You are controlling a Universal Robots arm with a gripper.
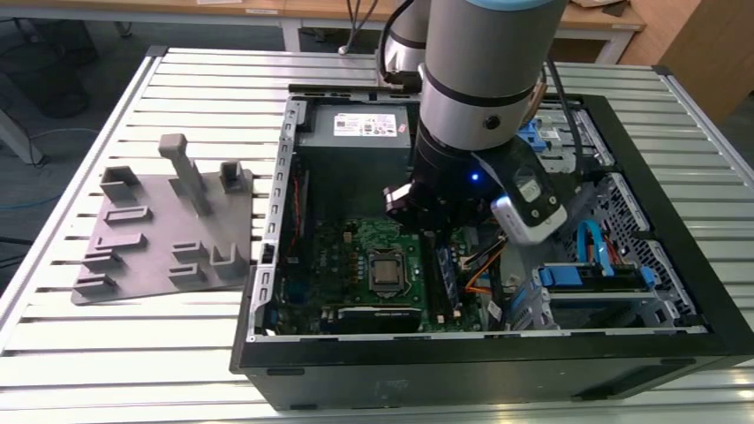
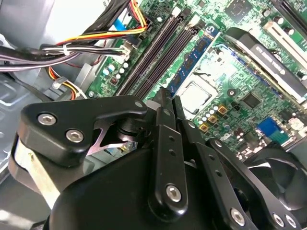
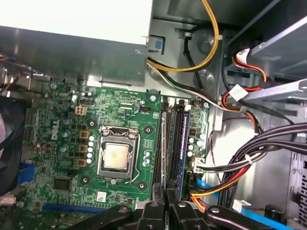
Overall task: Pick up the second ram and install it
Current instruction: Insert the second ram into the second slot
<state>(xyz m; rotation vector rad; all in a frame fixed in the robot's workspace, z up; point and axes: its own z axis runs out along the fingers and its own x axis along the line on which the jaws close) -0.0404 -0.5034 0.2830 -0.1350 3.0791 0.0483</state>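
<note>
Gripper point(image 2: 171, 98): fingers nearly together, apparently pinching second ram point(image 2: 196, 57). Strip stands in line with memory slot beside processor socket point(image 2: 194, 95), inside open computer case point(image 1: 471, 362). Pickup judged done; full seating cannot be told. Grey fixture tray point(image 1: 165, 230) well apart, outside case.

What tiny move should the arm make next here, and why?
Probably ease straight down. The gripper seems to hold the memory stick lined up with the slots beside the processor, so lowering gently should seat it.
</note>
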